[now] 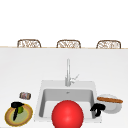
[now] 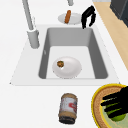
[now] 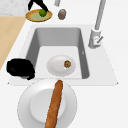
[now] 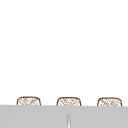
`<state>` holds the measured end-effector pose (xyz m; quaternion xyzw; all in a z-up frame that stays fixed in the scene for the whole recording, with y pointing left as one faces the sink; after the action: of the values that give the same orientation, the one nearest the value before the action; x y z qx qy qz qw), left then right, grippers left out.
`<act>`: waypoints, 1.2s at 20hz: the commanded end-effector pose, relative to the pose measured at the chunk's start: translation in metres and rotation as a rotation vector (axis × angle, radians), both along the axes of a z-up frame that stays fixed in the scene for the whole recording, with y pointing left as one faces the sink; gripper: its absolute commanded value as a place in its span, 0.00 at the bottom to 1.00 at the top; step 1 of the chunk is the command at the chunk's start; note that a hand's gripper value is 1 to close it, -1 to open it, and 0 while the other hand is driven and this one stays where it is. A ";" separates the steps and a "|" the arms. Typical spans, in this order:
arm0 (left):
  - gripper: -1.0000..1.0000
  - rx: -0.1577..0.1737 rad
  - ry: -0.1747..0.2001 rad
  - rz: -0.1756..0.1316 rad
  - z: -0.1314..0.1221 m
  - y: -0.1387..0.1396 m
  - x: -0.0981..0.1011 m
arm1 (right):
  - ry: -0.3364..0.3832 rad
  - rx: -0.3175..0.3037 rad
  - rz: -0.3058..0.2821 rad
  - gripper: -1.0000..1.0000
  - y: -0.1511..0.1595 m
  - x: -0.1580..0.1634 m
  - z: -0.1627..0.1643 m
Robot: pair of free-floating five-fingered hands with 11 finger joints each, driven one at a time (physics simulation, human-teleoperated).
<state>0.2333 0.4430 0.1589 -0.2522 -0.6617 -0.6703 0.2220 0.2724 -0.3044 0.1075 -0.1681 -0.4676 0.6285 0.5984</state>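
Observation:
My left hand [image 1: 16, 108] is over a yellow-rimmed plate [image 1: 10, 120] at the front left of the counter. Its fingers are straight and lie against a green fruit [image 1: 20, 109] on that plate. In the left side view those fingers [image 2: 113, 101] cross the fruit [image 2: 117, 117]. In the right side view the left hand [image 3: 37, 4] straddles the fruit [image 3: 43, 12]. My right hand [image 1: 98, 109] hangs by the sink's right front corner with loosely bent fingers, holding nothing. It is beside a white plate [image 1: 113, 107] carrying a baguette [image 1: 110, 100].
A white dish [image 2: 71, 68] holding a small brown item [image 2: 60, 64] lies in the sink basin [image 2: 98, 57]. A jar [image 1: 25, 95] lies on its side left of the sink. The faucet [image 1: 67, 72] stands behind the sink. A red ball [image 1: 67, 114] shows before the sink's front edge.

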 end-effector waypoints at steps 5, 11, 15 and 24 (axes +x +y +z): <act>0.00 -0.016 0.073 0.000 -0.035 0.001 0.026 | 0.000 0.000 0.000 0.50 0.000 0.000 0.000; 0.00 -0.049 0.156 -0.013 -0.041 0.016 0.045 | 0.000 0.000 0.000 0.50 0.000 0.000 0.000; 0.00 -0.086 0.145 -0.052 -0.042 0.024 0.045 | 0.000 0.000 0.000 0.50 0.000 0.000 0.000; 1.00 -0.134 0.049 -0.116 -0.022 0.035 0.032 | 0.000 0.000 0.000 0.50 0.000 0.000 0.000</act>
<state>0.2668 0.4737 0.1394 -0.3124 -0.6851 -0.6315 0.1851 0.2724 -0.3044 0.1075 -0.1681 -0.4676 0.6285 0.5984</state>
